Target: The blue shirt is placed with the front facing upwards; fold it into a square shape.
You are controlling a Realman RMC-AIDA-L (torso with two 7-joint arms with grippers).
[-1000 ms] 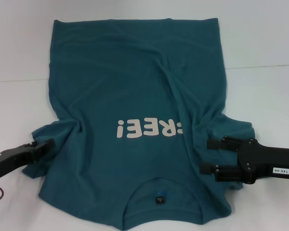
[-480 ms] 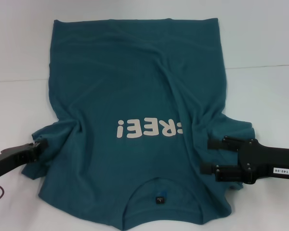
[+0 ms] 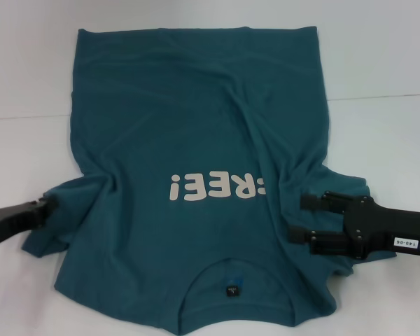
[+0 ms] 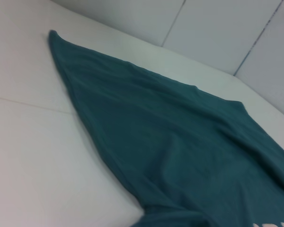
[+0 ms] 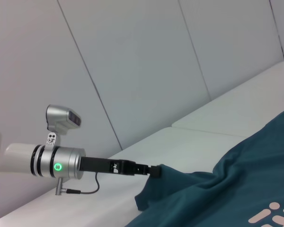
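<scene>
The blue shirt (image 3: pixel 196 126) lies front up on the white table, collar nearest me, so its cream lettering (image 3: pixel 217 187) reads upside down. A small dark neck label (image 3: pixel 233 288) shows inside the collar. My left gripper (image 3: pixel 43 206) is at the tip of the shirt's left sleeve. In the right wrist view the left gripper (image 5: pixel 155 170) is shut on that sleeve's edge, and the cloth (image 5: pixel 236 189) rises to it. My right gripper (image 3: pixel 297 218) stands open over the bunched right sleeve, its fingers pointing toward the chest. The left wrist view shows the shirt's body (image 4: pixel 180 132).
The white table (image 3: pixel 378 140) has a seam running across it behind the shirt's middle. Pale wall panels (image 5: pixel 146 61) stand behind the table. The left arm's silver wrist (image 5: pixel 52 161) reaches in from the table's side.
My left gripper has shut on the left sleeve and moved slightly to the left. The right gripper has shifted slightly toward the shirt's middle.
</scene>
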